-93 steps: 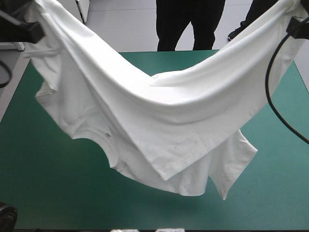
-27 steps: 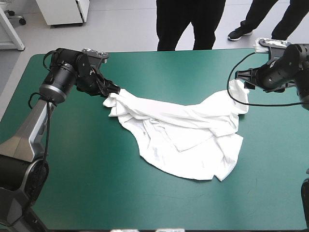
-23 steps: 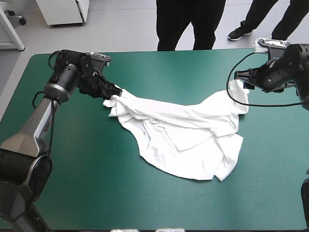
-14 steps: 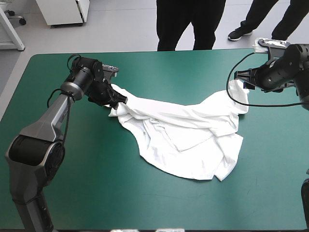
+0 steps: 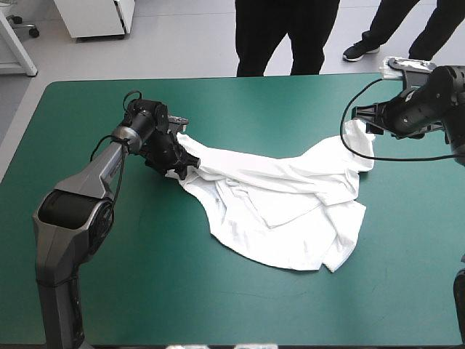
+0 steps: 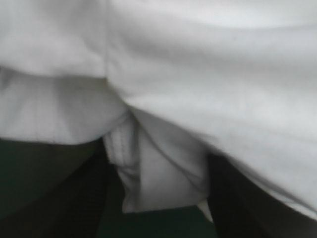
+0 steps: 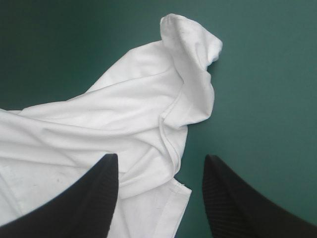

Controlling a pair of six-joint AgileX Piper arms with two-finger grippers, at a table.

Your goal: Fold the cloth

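Since the earlier pictures, my left hand [image 5: 179, 155] has moved rightward over the far part of the counter [image 5: 145, 276] and closed in on the left end of the T-shirt [image 5: 283, 196]. The T-shirt, which first hung in the air between both hands, has come down onto the teal-green cover. My right hand has moved lower.

Left side: my left hand sits low at the bunched left corner of the T-shirt, touching it. In the left wrist view its black fingers [image 6: 84, 198] stand spread. A narrow fold with a stitched hem lies between them, and more white cloth fills the view ahead.

Middle: the T-shirt lies crumpled, in a shallow arc across the centre of the counter. Its widest part sags toward the near edge, with several layers overlapping and creased.

Right side: the T-shirt's right end rises in a small peak near the far right corner of the counter. My right hand [image 5: 365, 119] hovers just beside that peak. In the right wrist view its fingers [image 7: 94, 198] are spread, gripping nothing. A hemmed edge of the cloth lies between them, and the rolled corner lies ahead on the cover.
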